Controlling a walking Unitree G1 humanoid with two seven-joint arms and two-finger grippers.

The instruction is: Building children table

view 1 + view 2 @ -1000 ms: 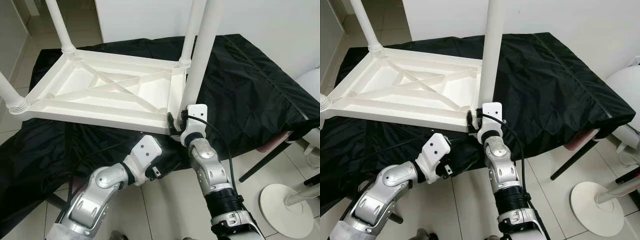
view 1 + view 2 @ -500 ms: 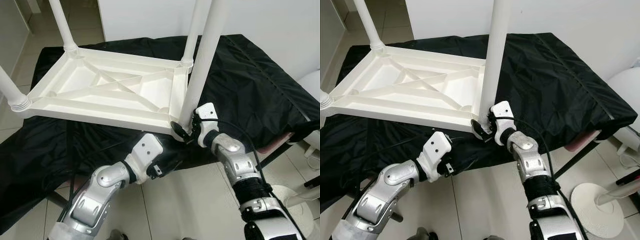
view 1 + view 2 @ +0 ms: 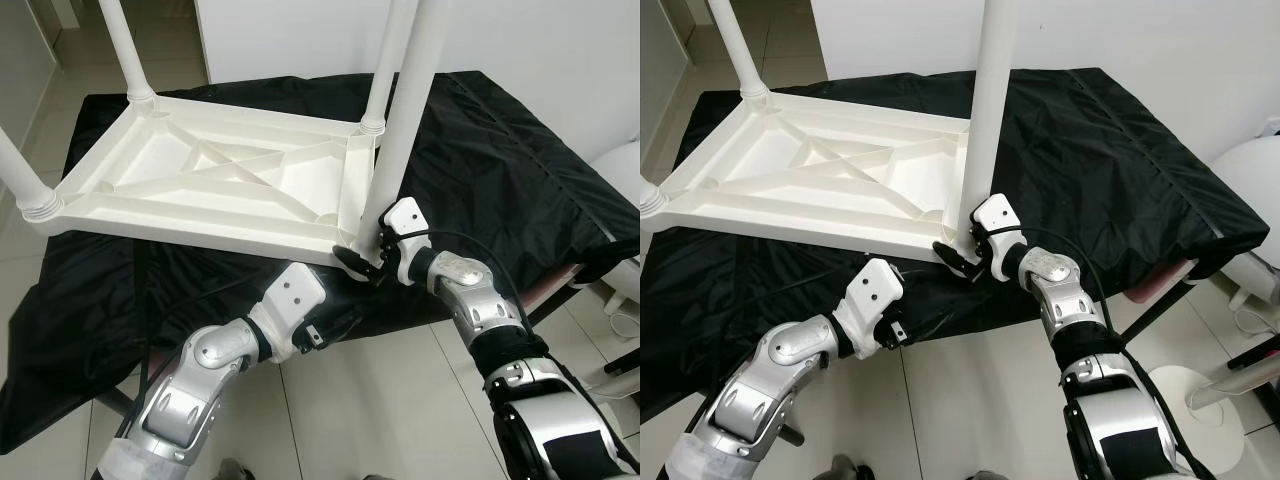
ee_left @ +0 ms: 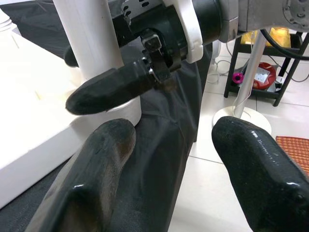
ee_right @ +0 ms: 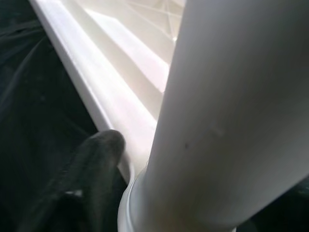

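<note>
Upturned white table (image 3: 210,185) laid on black cloth (image 3: 500,160) mid-frame, near leg (image 3: 400,120) pinched at its base by right gripper (image 3: 362,258), left gripper (image 4: 169,159) spread, held below the edge

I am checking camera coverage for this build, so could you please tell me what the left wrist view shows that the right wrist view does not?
Left wrist view alone: the left hand, fingers apart and empty, the right hand's white wrist housing, a tiled floor and a white round-based stand beyond. Right wrist view alone: the ribbed underside of the upturned white plastic table top, seen close. Both: the white round plastic table leg in its corner socket, one black finger of the right hand beside it, and the black cloth beneath.
</note>
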